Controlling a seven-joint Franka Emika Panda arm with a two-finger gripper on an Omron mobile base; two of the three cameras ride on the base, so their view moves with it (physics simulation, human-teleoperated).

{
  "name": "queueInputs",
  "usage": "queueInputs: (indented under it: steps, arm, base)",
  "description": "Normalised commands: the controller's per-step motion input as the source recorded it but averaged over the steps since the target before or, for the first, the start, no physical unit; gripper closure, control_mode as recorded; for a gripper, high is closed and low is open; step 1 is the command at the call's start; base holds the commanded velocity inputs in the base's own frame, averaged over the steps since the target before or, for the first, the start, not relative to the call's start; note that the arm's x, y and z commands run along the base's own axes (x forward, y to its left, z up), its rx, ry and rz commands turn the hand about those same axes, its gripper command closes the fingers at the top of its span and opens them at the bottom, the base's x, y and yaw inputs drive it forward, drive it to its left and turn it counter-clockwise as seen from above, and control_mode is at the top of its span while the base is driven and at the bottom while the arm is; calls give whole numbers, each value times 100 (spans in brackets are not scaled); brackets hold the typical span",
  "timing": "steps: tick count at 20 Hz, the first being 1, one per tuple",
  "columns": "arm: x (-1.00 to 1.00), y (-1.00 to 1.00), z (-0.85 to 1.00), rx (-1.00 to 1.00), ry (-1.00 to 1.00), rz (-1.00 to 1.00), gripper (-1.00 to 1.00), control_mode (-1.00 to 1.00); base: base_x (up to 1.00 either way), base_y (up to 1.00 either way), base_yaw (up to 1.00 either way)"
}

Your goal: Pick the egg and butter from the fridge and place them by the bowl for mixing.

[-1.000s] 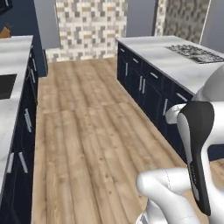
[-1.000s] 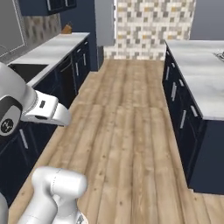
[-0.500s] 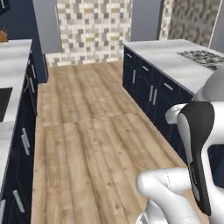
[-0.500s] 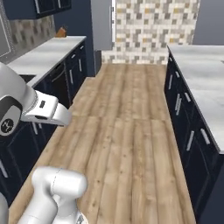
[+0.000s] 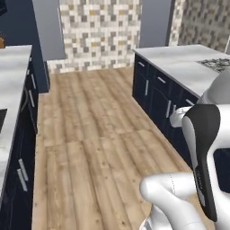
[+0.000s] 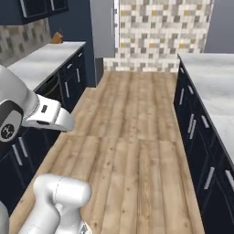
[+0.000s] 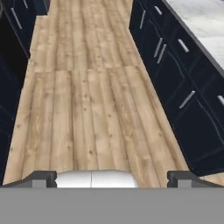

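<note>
From the left base view we see the wooden floor point(image 5: 94, 134) running between navy cabinets point(image 5: 159, 92) toward a mosaic tiled wall point(image 5: 101, 31). From the right base view, grey countertops point(image 6: 45, 61) flank that floor on both sides. In the hand view the gripper point(image 7: 111, 177) hangs above the floor, its jaws spread wide and holding nothing; we cannot make out the egg, butter, fridge or bowl.

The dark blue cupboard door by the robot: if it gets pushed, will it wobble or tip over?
Probably not. The navy cupboards sit flat on the wooden floor under a pale counter, so they look heavy and fixed. The door looks stiff; its slim silver handle seems the easiest grab.
</note>
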Motion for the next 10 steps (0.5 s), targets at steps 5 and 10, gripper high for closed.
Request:
queueInputs:
  steps: [5, 10]
  arm:
    - [0, 0, 0, 0, 0, 0, -100, 100]
    - [0, 0, 0, 0, 0, 0, -100, 100]
  base:
    - [100, 0, 0]
    - [100, -2, 0]
